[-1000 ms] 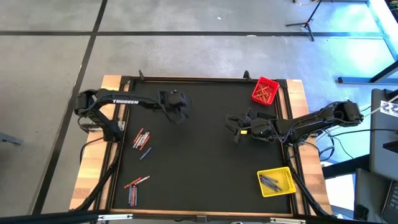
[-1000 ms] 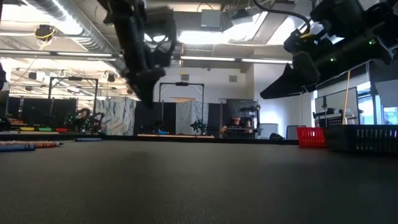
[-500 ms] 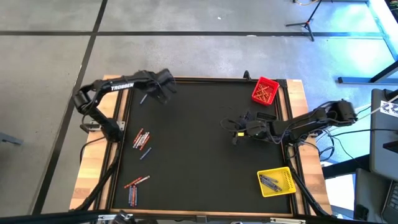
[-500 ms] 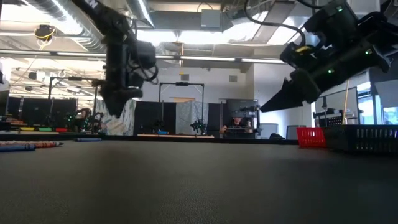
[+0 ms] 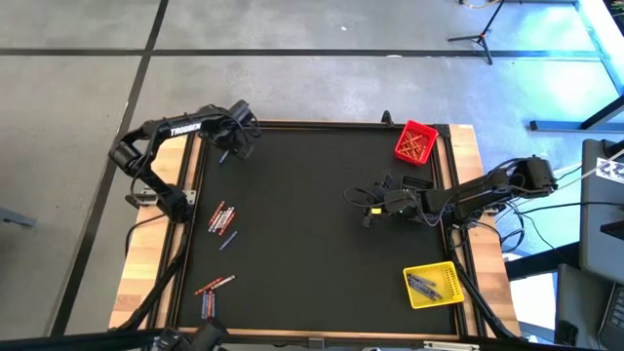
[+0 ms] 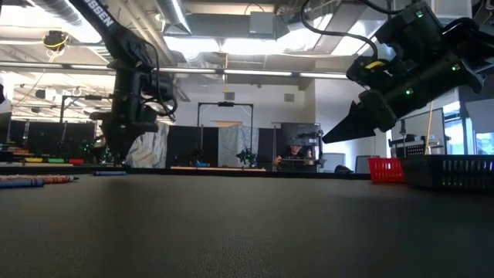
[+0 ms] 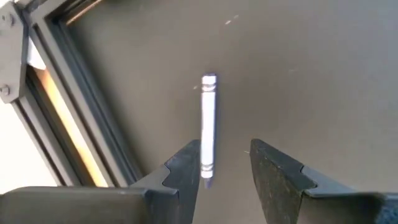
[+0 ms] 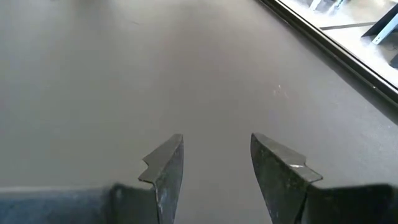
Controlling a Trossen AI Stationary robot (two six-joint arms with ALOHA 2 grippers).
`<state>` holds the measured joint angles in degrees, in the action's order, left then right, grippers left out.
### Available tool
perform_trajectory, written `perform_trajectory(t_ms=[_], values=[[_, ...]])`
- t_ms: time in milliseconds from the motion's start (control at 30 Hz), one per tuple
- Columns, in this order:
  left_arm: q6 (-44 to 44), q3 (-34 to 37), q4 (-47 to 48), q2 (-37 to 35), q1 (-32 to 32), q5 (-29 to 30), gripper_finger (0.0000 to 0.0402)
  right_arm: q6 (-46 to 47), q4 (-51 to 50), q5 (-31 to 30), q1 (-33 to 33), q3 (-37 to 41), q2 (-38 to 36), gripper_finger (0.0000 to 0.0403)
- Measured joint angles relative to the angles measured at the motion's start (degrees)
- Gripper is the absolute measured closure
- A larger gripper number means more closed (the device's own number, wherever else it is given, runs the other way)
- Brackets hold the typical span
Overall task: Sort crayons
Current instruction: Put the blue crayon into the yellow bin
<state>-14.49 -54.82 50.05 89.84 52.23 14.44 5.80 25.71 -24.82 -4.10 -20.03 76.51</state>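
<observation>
Left pincer (image 5: 237,132) has swung to the table's (image 5: 322,244) far-left corner.

Lone crayon (image 7: 208,127) near table's (image 5: 312,253) far-left corner, crayon clusters (image 5: 221,218) along left side, bins (image 5: 416,142) at right corners

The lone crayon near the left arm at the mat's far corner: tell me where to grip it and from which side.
Grip the lone crayon at mid-length, coming straight down from above. It lies flat on the black mat, clear of the frame, so nothing blocks a top approach. The left gripper hangs over it with jaws open; they should probably close across the thin shaft, not its ends.
</observation>
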Motion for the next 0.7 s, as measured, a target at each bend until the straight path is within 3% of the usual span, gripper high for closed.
perform_trajectory(t_ms=[467, 700], values=[[1.59, 1.19, -1.15, 4.14, 5.62, -2.03, 0.0270, 0.35, 0.28, 0.00, 0.00, 0.00, 0.00, 0.0219], [3.12, 0.65, -1.62, 6.71, 5.14, -2.27, 0.0270, 0.35, 0.37, 0.00, 0.00, -0.02, 0.00, 0.0219]])
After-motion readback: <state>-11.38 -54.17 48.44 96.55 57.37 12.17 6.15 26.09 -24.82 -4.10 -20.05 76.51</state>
